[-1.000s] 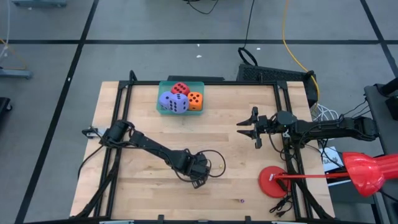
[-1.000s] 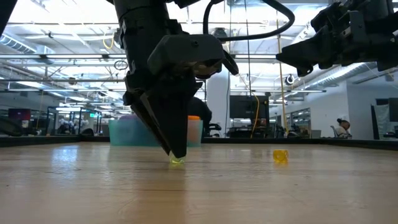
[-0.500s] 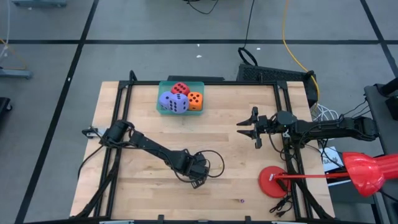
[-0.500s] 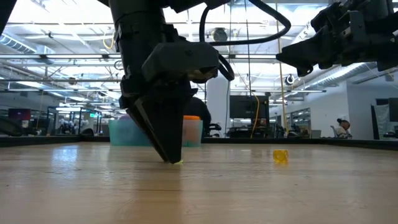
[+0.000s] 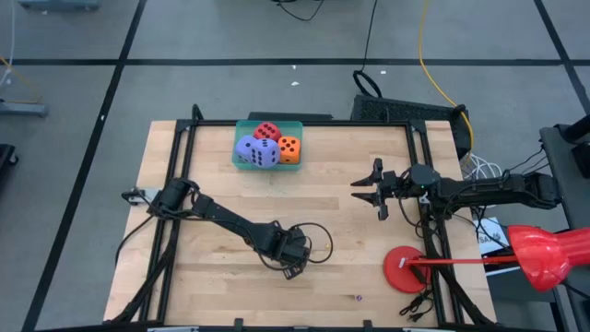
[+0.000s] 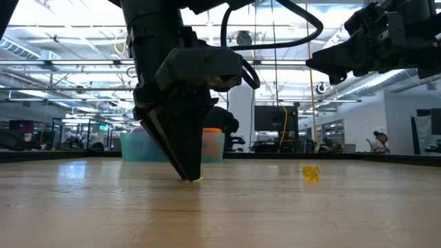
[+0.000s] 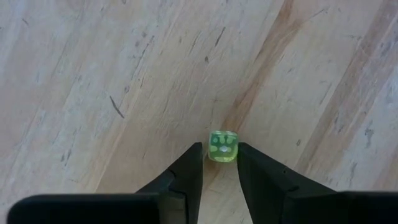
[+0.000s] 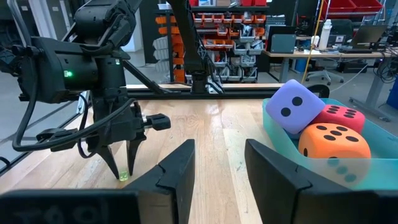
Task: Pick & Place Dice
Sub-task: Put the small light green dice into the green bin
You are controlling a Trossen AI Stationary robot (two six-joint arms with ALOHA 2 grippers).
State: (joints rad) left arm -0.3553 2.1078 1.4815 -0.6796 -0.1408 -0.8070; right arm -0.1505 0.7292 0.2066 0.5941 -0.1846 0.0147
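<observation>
Four big soft dice, two purple-blue, one red and one orange, lie in a teal tray at the table's far edge. My left gripper points down near the front middle of the table. Its fingertips are closed around a tiny green see-through die that rests on the wood. My right gripper hangs level above the table's right side. It is open, with nothing between its fingers. My left gripper has the green die's two opposite sides between the very ends of its two fingers. The fingers come from above, pointing steeply down. The die sits flat on the table, a pip face up, only a sliver of it showing beside the tips.
A small yellow die lies on the wood farther off. A red round base with a red handle sits at the front right corner. A black frame borders the table. Bare wood lies between the tray and my left gripper.
</observation>
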